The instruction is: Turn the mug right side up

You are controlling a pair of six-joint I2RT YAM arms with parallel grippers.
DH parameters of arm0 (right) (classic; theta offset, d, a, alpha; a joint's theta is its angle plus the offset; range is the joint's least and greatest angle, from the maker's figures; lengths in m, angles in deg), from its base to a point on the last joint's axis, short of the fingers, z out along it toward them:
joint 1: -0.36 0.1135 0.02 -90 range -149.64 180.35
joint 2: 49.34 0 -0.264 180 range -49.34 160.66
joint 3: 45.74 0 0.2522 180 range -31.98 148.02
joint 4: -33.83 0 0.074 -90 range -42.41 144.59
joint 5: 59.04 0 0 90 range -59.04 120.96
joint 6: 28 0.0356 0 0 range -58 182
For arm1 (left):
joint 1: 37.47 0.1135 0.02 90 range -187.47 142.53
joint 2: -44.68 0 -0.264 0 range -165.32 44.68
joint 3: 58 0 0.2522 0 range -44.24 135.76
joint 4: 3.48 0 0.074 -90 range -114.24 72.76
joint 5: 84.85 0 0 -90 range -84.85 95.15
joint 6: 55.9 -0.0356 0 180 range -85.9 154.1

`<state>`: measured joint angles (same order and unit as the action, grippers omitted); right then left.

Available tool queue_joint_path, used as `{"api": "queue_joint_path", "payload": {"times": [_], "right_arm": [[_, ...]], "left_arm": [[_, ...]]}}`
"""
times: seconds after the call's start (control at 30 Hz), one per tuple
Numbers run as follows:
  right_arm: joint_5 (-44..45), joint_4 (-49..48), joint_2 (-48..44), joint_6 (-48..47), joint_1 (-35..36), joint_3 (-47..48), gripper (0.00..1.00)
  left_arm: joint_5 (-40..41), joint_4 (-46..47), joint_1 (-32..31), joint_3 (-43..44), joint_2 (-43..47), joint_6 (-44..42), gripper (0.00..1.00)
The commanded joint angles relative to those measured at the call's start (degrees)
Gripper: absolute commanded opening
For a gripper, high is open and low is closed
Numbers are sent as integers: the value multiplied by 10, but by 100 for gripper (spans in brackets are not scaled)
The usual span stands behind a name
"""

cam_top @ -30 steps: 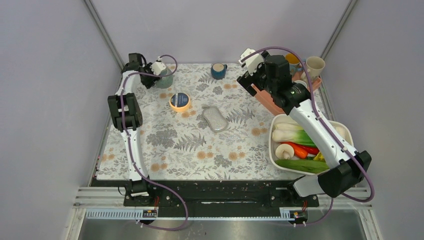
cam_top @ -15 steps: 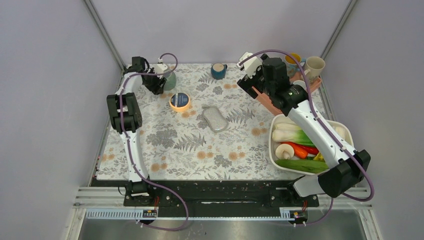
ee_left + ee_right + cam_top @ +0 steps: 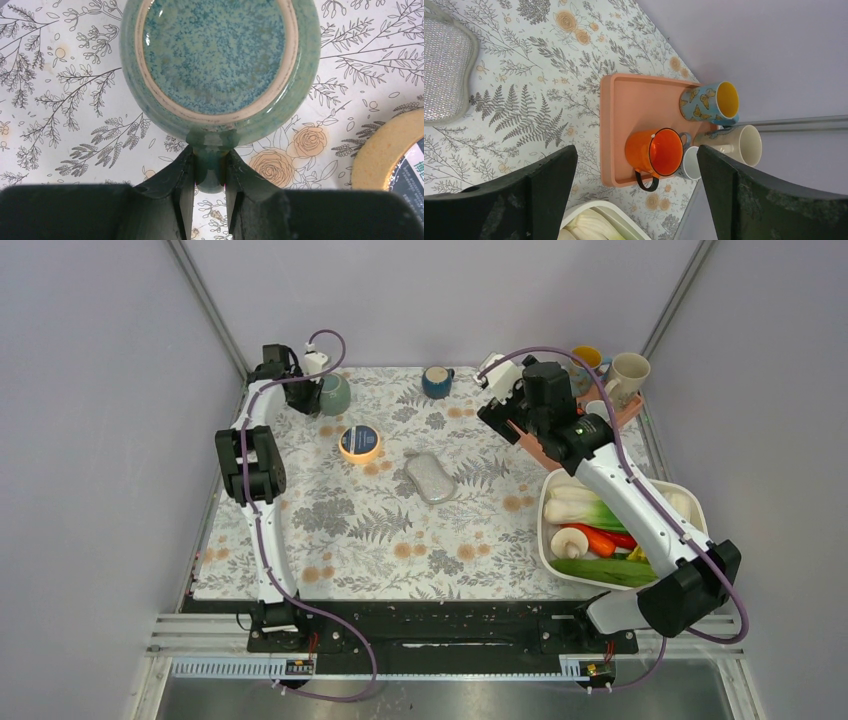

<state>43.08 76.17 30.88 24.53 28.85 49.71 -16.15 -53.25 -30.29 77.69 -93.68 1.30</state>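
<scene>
Your green mug (image 3: 217,55) stands upside down on the flowered tablecloth (image 3: 400,540). Its speckled base faces the left wrist camera and fills the upper middle of that view. In the overhead view, you find the green mug (image 3: 335,395) in the upper left of the frame, near the far left corner of the cloth. Its handle (image 3: 210,167) points toward the bottom of the wrist frame. Your left gripper (image 3: 210,162) is pinching the green mug by that handle, with one dark finger pressed against each side.

Just to the right of the mug, at the right edge of the wrist frame, lies a yellow tape roll (image 3: 395,155), apart from the mug. Further toward the middle of the overhead frame is a silvery pad (image 3: 431,478). A blue mug (image 3: 436,381) stands upside down at the top centre.

Your right gripper (image 3: 636,150) hangs above the cloth with its fingers spread wide and nothing between them. Below it, in its own wrist view, a pink tray (image 3: 634,110) carries an orange mug (image 3: 656,152) and a butterfly mug (image 3: 709,102). A cream mug (image 3: 739,145) stands at the tray's far edge. At the right of the overhead frame sits a white tub (image 3: 690,502) of vegetables.
</scene>
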Motion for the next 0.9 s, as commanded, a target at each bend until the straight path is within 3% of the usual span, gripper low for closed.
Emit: {"api": "queue_joint_path", "payload": {"times": [0.0,0.17,0.4,0.6,0.87], "right_arm": [[14,-10,-30,12,6,1,99],[-10,6,-21,129,7,59,99],[-217,-82,-4,349,10,46,99],[-228,-154,26,491,10,14,99],[-237,-187,91,616,10,34,100]], "left_arm": [[6,-1,-1,9,13,8,0],[-24,-23,-1,12,57,111,0],[-119,14,-8,-43,153,292,0],[-115,6,-23,-50,200,378,0],[-156,-5,-68,-86,256,420,0]]}}
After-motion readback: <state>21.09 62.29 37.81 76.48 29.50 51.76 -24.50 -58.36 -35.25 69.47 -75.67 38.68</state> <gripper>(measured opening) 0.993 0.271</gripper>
